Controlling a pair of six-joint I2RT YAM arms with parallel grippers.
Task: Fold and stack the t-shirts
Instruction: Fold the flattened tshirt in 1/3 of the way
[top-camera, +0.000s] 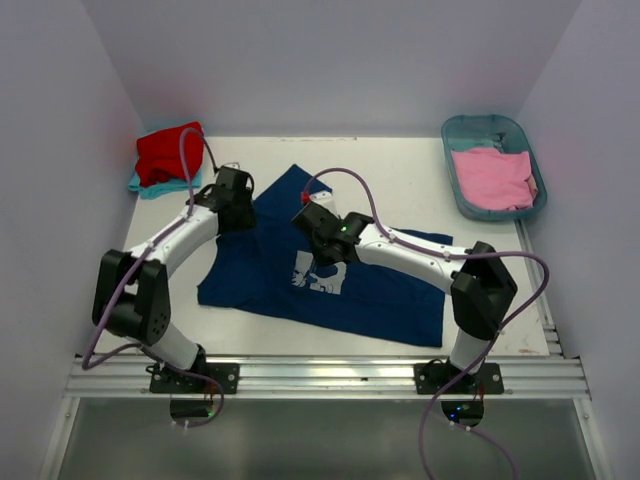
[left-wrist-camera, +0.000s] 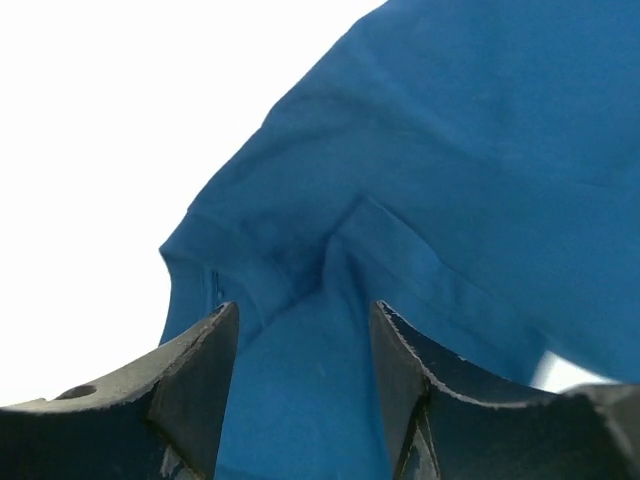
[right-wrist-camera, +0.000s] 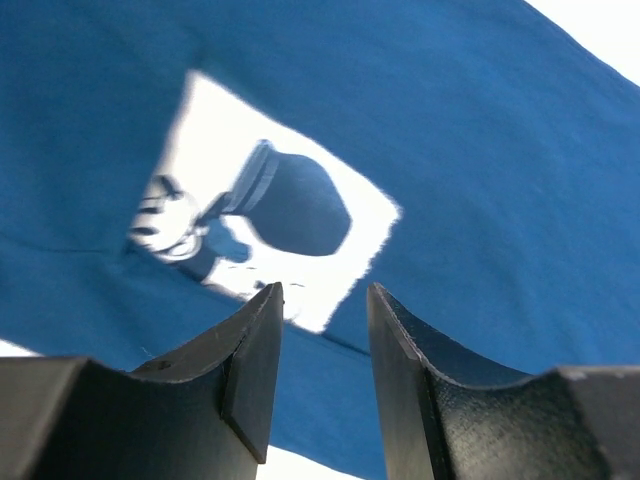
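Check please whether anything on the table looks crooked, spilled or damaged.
Nothing is spilled or damaged. The navy t-shirt lies crooked, turned at an angle to the edges of the table. Its cloth is also bunched into a crease just ahead of the left gripper, so it is not flat there.
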